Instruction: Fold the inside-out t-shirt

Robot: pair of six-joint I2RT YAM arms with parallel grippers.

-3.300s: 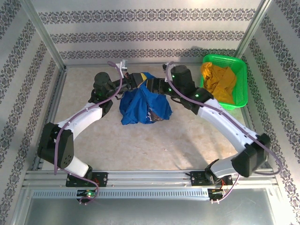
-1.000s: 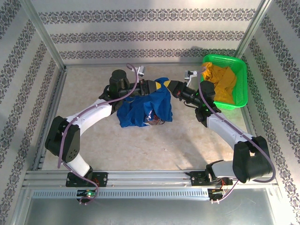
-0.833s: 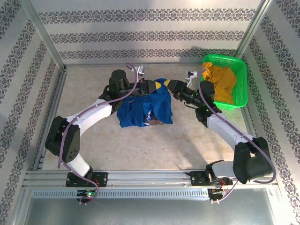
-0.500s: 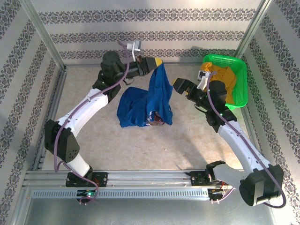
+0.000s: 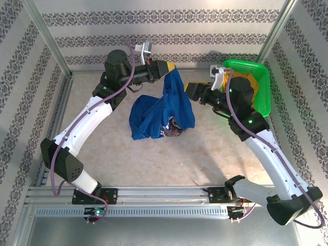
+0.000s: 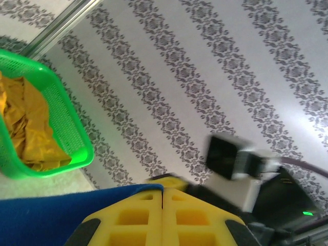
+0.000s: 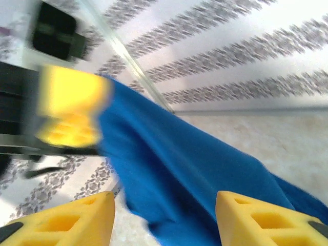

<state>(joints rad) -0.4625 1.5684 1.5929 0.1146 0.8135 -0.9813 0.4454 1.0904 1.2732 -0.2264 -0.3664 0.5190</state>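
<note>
Royal-blue cotton t-shirt [image 5: 171,100] hangs from the pinching left gripper [image 5: 168,66]; the spread right gripper [image 5: 187,92] sits just right, seemingly clear.

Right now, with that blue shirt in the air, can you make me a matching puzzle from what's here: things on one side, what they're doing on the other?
Things:
1. left gripper
2. right gripper
3. t-shirt
4. basket

States:
A. green, holding a yellow garment
B. fingers apart, beside the blue cloth
C. shut on the blue cloth, held high
D. hanging by one end, the rest bunched on the table

Pairs: 1-C, 2-B, 3-D, 4-A
</note>
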